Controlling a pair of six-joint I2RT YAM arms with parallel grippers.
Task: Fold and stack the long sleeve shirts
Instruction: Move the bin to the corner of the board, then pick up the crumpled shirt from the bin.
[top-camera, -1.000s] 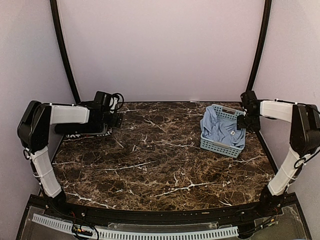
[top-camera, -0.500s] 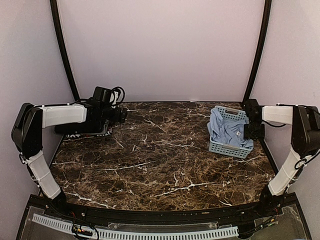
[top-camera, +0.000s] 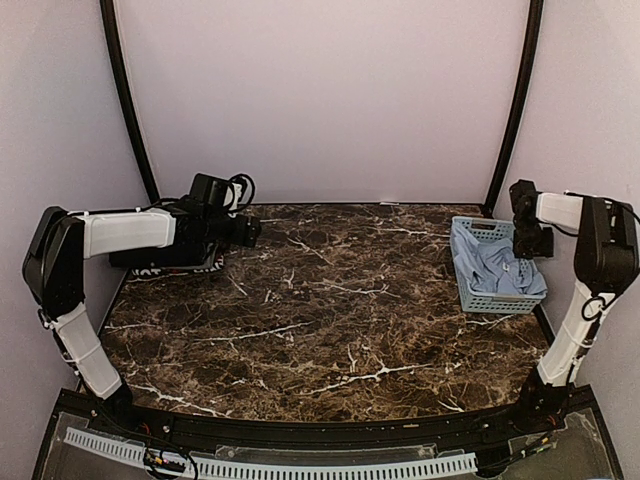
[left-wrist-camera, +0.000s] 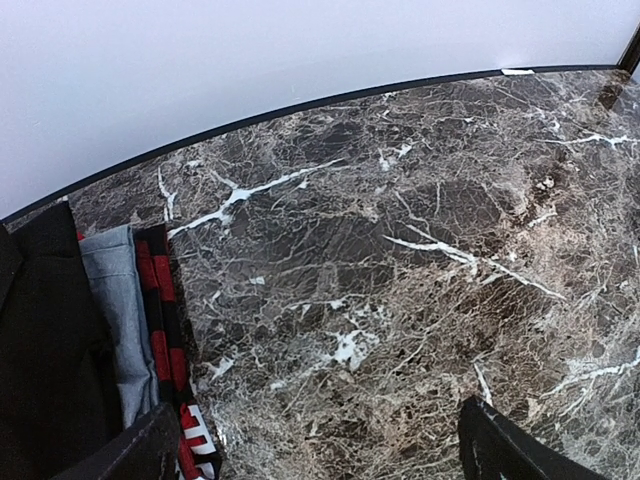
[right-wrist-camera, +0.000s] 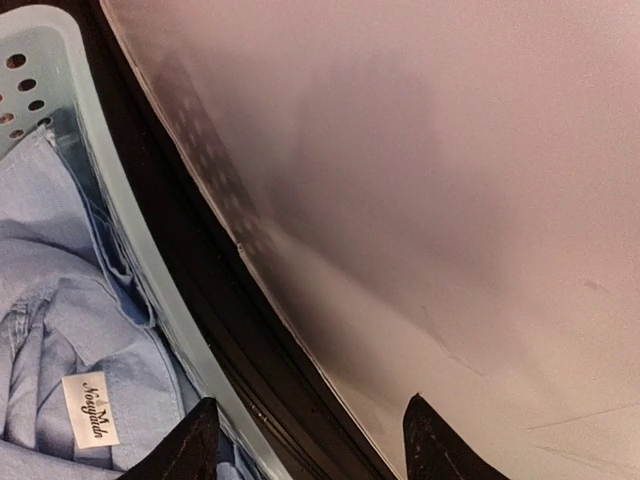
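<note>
The light blue shirt (top-camera: 497, 270) lies crumpled in a pale blue basket (top-camera: 472, 227) at the table's right edge. In the right wrist view the shirt (right-wrist-camera: 60, 320) shows its white neck label (right-wrist-camera: 90, 408). My right gripper (top-camera: 530, 242) is open at the basket's far right corner. Its fingers (right-wrist-camera: 185, 445) stand either side of the basket's rim (right-wrist-camera: 110, 200), close to the wall. My left gripper (top-camera: 245, 230) is open and empty over bare marble at the far left. Black cloth (left-wrist-camera: 40, 350), perhaps the black shirt, lies in a pile beside it.
The pile (top-camera: 165, 262) under my left arm also holds a grey-blue piece (left-wrist-camera: 115, 320) and a red-and-black striped piece (left-wrist-camera: 160, 330). The right side wall (right-wrist-camera: 450, 200) is directly behind my right gripper. Black frame posts stand at both back corners.
The basket with the light blue shirt has slid right to the table's right edge, together with my right gripper. My left gripper has shifted slightly right.
</note>
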